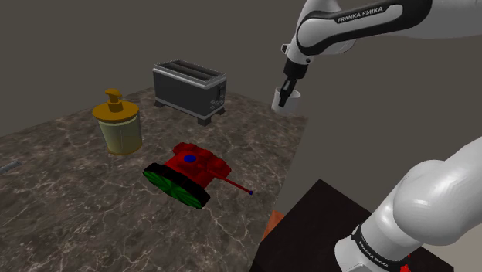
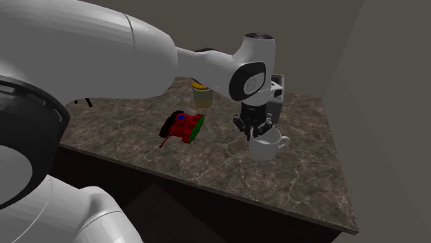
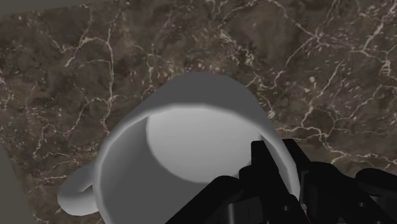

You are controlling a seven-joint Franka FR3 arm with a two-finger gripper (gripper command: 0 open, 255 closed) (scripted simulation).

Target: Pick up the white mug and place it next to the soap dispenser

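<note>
We locate the white mug [image 1: 285, 100] at the far corner of the dark marbled tabletop [image 1: 69, 193], at the shoulder view's right, close to the tabletop's edge. The tool [image 1: 288, 91] reaches down into the mug from above, with the arm [image 1: 351, 19] bent over it. In the wrist view, the tool [image 3: 284, 160] grips the mug [image 3: 191, 121] at a narrow setting: one finger sits inside the rim, the other outside, and the mug wall is clamped between them. The grip point lies away from the handle [image 3: 75, 193]. In the second exterior view, the handle [image 2: 282, 141] points toward that view's right and the tool [image 2: 254, 129] sits over the mug's mouth. We cannot tell whether the mug's base touches the tabletop or hangs just above it. The soap dispenser [image 1: 117, 124] – a pale yellow body with an amber pump cap – stands upright well apart from the mug, toward the shoulder view's left. Between the two, at the back of the tabletop, we find a grey two-slot toaster [image 1: 189, 91]. A red toy tank [image 1: 189, 174] with green wheels rests nearer the front edge, beside the soap dispenser but not touching it. The stand [image 1: 309, 232] appears dark at the shoulder view's lower right.
</note>
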